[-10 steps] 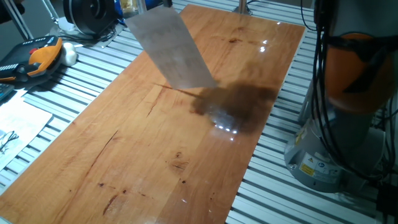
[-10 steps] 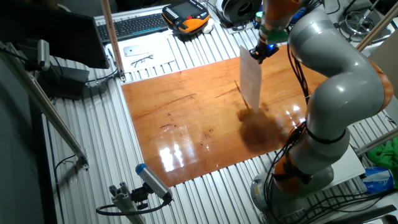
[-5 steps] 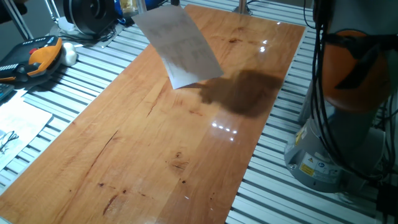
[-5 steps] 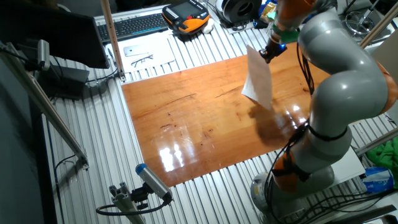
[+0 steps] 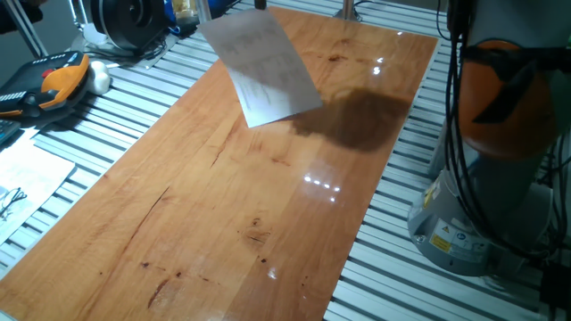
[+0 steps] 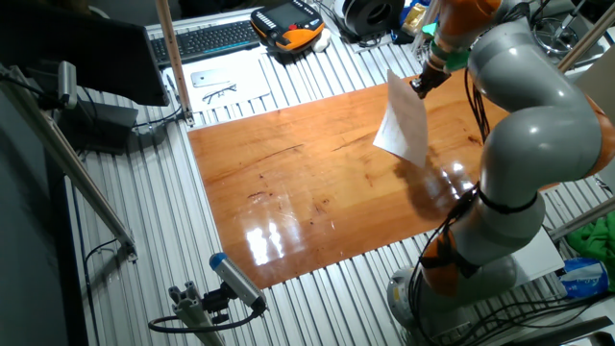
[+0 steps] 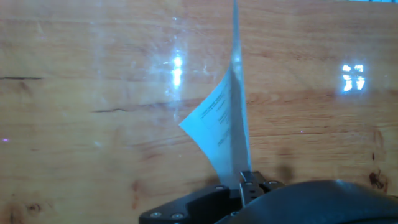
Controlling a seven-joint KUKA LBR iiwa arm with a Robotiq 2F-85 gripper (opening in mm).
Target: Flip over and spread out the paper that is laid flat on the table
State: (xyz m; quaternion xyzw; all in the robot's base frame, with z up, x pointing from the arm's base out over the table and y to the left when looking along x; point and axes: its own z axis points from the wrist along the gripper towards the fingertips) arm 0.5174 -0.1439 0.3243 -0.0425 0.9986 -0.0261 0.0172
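The paper (image 5: 260,69) is a thin white sheet that hangs in the air above the far part of the reddish-brown wooden table (image 5: 223,205). My gripper (image 6: 421,83) is shut on its upper edge. The sheet also shows in the other fixed view (image 6: 402,125), tilted, its lower corner clear of the wood. In the hand view the paper (image 7: 225,121) runs edge-on from my gripper (image 7: 244,179), and rows of small dark text show on one face. The sheet casts a dark shadow on the table (image 7: 81,124).
Grey ribbed slats (image 5: 134,89) surround the table. An orange and black device (image 5: 55,82) and a printed sheet (image 5: 22,178) lie at the left. The robot base (image 5: 473,214) stands at the right. A keyboard (image 6: 207,38) and a post (image 6: 173,58) stand at the far side.
The paper has been lifted off the wood and carried toward the table's far end. Its lower edge was clear of the table a second ago and still hangs free.
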